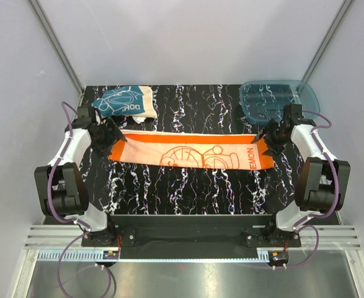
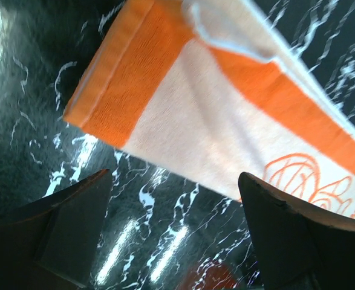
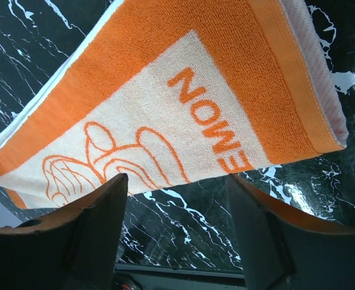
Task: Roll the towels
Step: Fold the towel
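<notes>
The orange towel lies flat in a long strip across the middle of the black marble table, cream side up with orange line prints. My left gripper hovers open at its left end; the towel lies just beyond the empty jaws. My right gripper hovers open at its right end; the towel with lettering lies just beyond the empty jaws. The dark teal towel lies crumpled at the back left.
A translucent blue plastic tray stands at the back right corner, just behind my right gripper. White walls and metal posts close in the table on three sides.
</notes>
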You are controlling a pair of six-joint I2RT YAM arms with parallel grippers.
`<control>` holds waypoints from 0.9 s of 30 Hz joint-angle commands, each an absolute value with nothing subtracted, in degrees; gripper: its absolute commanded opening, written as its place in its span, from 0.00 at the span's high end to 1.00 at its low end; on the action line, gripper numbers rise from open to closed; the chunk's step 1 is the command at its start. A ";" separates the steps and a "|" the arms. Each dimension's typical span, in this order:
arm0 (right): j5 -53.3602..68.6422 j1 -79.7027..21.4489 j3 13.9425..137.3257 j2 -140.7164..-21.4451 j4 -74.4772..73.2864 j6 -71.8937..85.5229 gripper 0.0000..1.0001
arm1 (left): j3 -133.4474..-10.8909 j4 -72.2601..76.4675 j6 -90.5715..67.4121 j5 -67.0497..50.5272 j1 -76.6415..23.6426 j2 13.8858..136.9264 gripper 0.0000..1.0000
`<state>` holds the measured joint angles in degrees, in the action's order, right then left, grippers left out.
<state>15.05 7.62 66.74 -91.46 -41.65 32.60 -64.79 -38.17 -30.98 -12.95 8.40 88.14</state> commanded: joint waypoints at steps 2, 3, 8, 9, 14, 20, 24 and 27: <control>12.32 8.08 66.45 -91.23 -42.01 30.85 0.23 | -61.18 -37.18 -31.81 -11.86 8.96 89.29 0.09; 11.87 8.35 65.92 -91.06 -42.27 30.94 0.22 | -58.56 -36.22 -32.60 -13.08 9.14 89.47 0.08; 13.09 15.18 63.12 -91.32 -42.01 30.06 0.23 | -53.97 -32.08 -34.72 -14.77 9.58 90.61 0.09; 13.70 16.07 62.58 -91.49 -41.49 30.06 0.24 | -53.36 -31.73 -34.80 -14.68 9.58 90.79 0.10; 16.87 17.23 60.12 -92.81 -39.64 32.16 0.26 | -51.86 -28.66 -35.86 -15.72 9.67 92.28 0.30; 16.44 18.45 57.14 -93.25 -37.53 32.78 0.28 | -51.68 -26.89 -36.30 -18.98 9.84 94.92 1.00; 16.00 19.07 55.64 -92.99 -36.30 33.13 0.28 | -50.45 -28.03 -35.77 -19.69 10.46 93.00 1.00; 15.12 19.34 54.93 -92.29 -36.21 33.22 0.28 | -47.12 -29.27 -34.72 -19.07 11.86 88.26 1.00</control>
